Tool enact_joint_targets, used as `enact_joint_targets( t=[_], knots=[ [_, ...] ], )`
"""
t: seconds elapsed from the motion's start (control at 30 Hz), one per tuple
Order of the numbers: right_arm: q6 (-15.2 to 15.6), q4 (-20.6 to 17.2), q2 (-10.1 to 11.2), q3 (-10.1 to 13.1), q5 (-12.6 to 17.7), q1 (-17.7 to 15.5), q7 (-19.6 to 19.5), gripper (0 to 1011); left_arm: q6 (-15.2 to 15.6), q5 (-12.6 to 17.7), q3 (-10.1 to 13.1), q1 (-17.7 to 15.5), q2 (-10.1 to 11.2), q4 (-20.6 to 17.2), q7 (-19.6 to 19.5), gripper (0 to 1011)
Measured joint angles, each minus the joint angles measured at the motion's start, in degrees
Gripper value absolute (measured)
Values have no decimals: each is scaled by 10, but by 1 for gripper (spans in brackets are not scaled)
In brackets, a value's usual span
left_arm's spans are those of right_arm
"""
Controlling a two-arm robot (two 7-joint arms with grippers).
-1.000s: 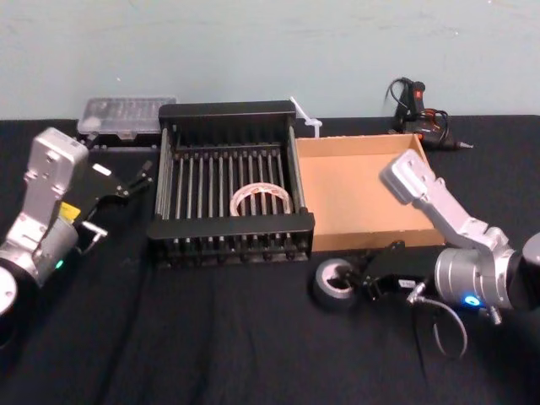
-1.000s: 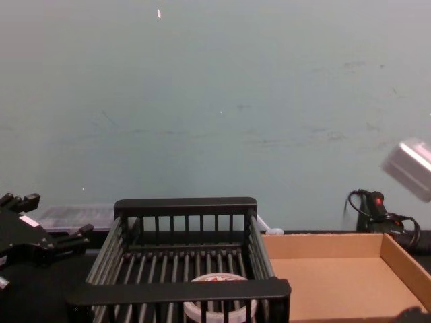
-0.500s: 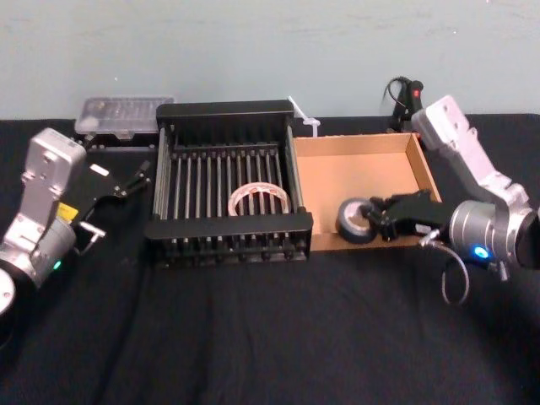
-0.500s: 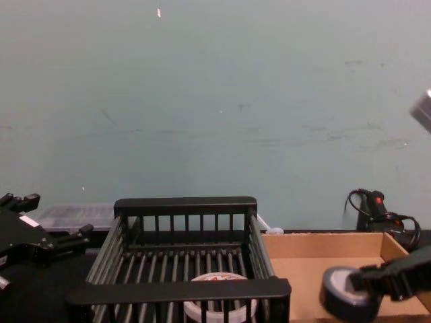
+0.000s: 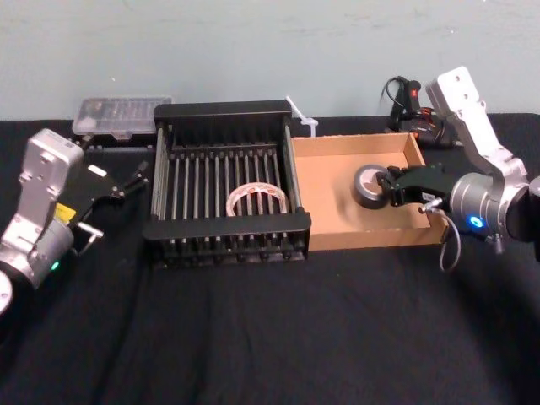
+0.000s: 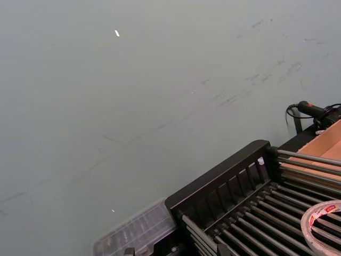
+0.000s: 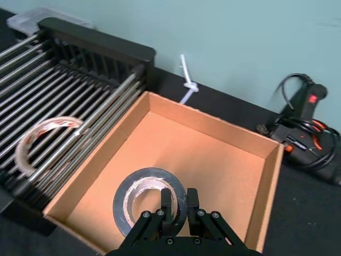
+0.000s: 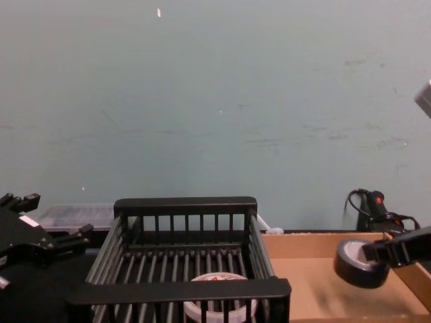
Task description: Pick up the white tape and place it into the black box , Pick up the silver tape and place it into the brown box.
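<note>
The silver tape (image 5: pixel 369 186) hangs above the brown box (image 5: pixel 329 202), near its right side. My right gripper (image 5: pixel 391 186) is shut on the roll's wall, one finger in the core and one outside. From the wrist, the silver tape (image 7: pixel 123 208) sits at the right gripper (image 7: pixel 177 200) with the brown box (image 7: pixel 202 154) floor below. From the chest, the silver tape (image 8: pixel 351 268) floats over the brown box (image 8: pixel 310 286). The white tape (image 5: pixel 235 201) lies flat in the black box (image 5: pixel 228 226). My left gripper (image 5: pixel 135 179) is open, left of the crate.
A clear plastic case (image 5: pixel 122 114) lies behind the crate's left corner. A black and red glue gun (image 5: pixel 413 105) with its cable lies behind the cardboard tray, and a white tie (image 5: pixel 302 118) between the two boxes at the back. Black cloth covers the table.
My right gripper lifted the silver tape off the table in front of the cardboard tray and carried it over the front wall to above the tray. The left arm stayed put.
</note>
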Motion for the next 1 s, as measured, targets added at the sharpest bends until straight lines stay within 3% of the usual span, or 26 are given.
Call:
enact_joint_targets(
  t=[0.13,1.0],
  knots=[
    [1,9,-9,8,-4,3,-7,174,0,0,0,0,0,0,0,1001],
    [1,6,-6,4,-4,3,-5,201,0,0,0,0,0,0,0,1001]
  ],
)
